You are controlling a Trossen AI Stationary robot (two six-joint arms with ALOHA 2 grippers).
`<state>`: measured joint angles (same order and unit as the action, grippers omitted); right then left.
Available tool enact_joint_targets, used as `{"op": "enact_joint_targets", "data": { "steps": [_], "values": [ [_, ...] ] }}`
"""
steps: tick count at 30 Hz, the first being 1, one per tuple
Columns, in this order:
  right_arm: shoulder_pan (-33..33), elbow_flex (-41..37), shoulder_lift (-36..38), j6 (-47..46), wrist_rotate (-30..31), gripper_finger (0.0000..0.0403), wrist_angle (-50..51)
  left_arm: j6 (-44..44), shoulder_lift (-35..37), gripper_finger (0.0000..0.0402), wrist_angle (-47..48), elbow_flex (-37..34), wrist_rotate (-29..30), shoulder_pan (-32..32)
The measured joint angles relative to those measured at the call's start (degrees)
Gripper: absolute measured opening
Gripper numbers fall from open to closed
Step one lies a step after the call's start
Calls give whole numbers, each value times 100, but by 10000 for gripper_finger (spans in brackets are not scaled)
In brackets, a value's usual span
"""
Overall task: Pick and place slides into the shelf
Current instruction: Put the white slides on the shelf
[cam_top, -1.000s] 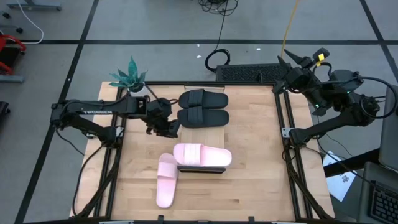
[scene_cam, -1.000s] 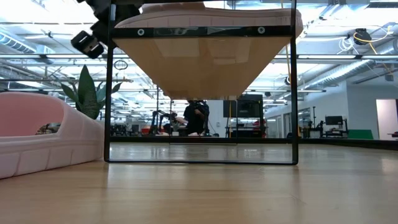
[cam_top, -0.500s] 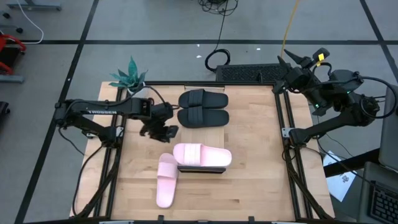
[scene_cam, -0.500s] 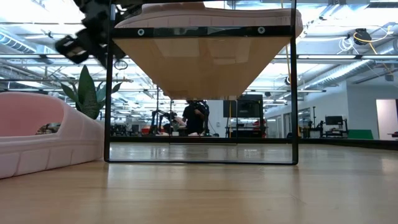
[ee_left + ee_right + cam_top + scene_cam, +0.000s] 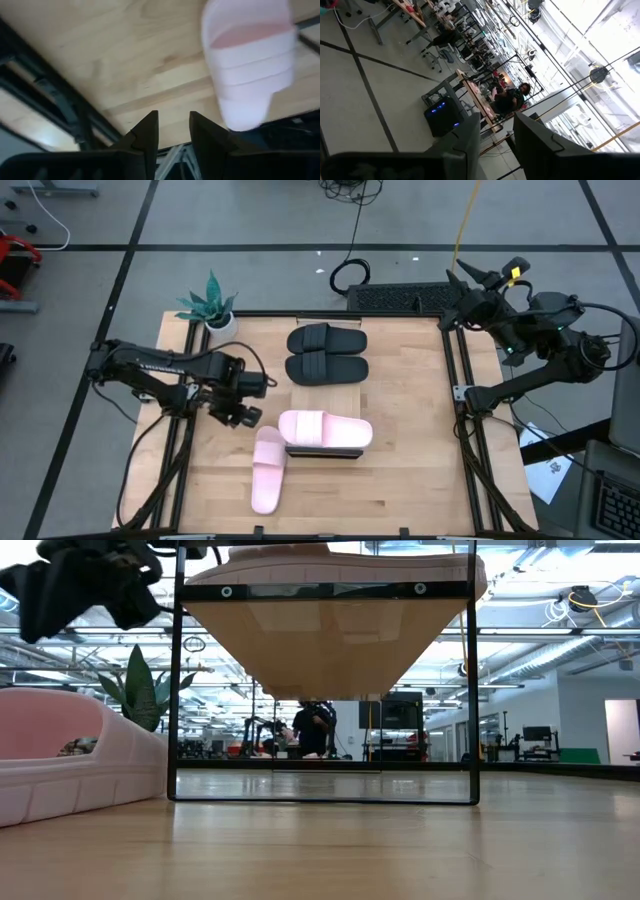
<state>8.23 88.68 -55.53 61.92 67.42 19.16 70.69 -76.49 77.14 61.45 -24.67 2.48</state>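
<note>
Four slides are lying on the table (image 5: pixel 420 430). Two black slides (image 5: pixel 327 354) are sitting side by side at the far end. One pink slide (image 5: pixel 325 429) is lying on top of the shelf (image 5: pixel 325 452) in the middle. The other pink slide (image 5: pixel 268 470) is resting on the wood, near and to the left of the shelf, touching it. Its long side is running from far to near.

The left gripper (image 5: pixel 240 415) is hanging just to the far left of that pink slide's far end. Its fingers (image 5: pixel 146 135) are standing a little apart and are holding nothing. This arm is much nearer to the slide.

The right gripper (image 5: pixel 470 278) is waiting far off past the table's far right corner. Its fingers are a little apart too, holding nothing.
</note>
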Motion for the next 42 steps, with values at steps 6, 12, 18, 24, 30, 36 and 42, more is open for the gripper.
{"op": "enact_joint_targets", "data": {
  "steps": [6,12,18,24,30,36,42],
  "values": [
    [0,0,2,220,-9,109,0,452,1,108,-177,0,69,529],
    [0,0,0,222,6,109,0,1143,1,108,-1552,0,584,1412],
    [0,0,0,224,-11,109,0,2201,1,108,-1865,0,1345,2247],
    [0,0,0,222,-15,109,-2,2894,-25,108,-2354,0,1966,2934],
    [0,0,2,190,-17,109,-4,3234,-430,108,-2600,2,2596,3306],
    [0,0,-31,183,-18,109,-7,3601,-969,108,-3065,4,2655,3618],
    [0,0,-56,183,-19,109,-7,4792,-1075,108,-3235,3,3468,4223]
  ]
}}
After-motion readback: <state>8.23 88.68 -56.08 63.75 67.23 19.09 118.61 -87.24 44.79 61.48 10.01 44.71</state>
